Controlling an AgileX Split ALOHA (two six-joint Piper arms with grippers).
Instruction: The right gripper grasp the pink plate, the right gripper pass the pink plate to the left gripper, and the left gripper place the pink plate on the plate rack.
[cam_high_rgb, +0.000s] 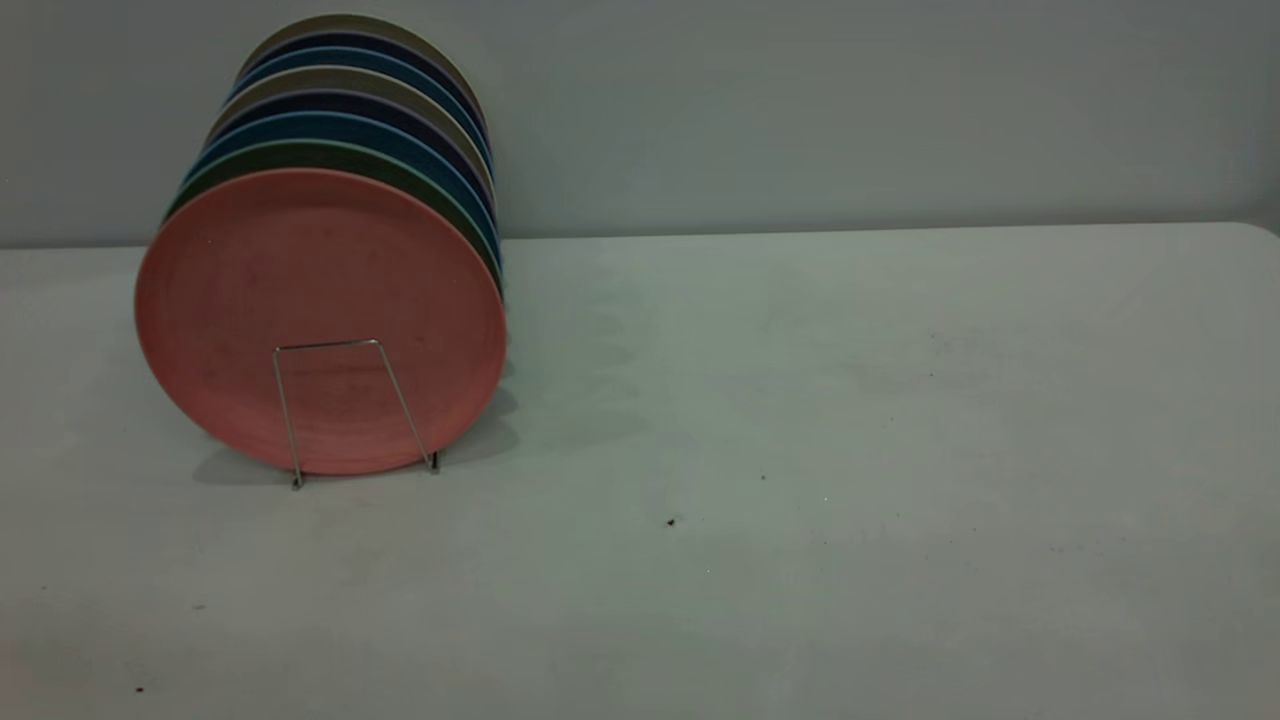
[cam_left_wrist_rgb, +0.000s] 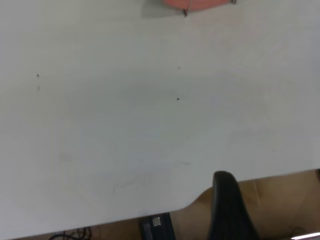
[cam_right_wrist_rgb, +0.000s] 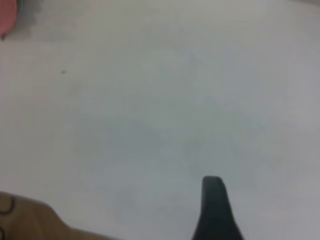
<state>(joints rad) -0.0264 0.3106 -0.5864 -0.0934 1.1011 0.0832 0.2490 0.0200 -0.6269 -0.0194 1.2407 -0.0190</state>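
The pink plate stands upright at the front of the plate rack, behind its front wire loop, at the table's left. A sliver of the plate also shows in the left wrist view and in the right wrist view. Neither arm shows in the exterior view. Only a black part of the left gripper shows in its wrist view, at the table's near edge, far from the plate. A black part of the right gripper hovers over bare table, also far from the plate. Neither holds anything that I can see.
Behind the pink plate, several more plates stand in the rack: a green one, then blue, dark purple and beige ones. The white table runs to the right. Its near edge shows in the left wrist view, with brown floor beyond.
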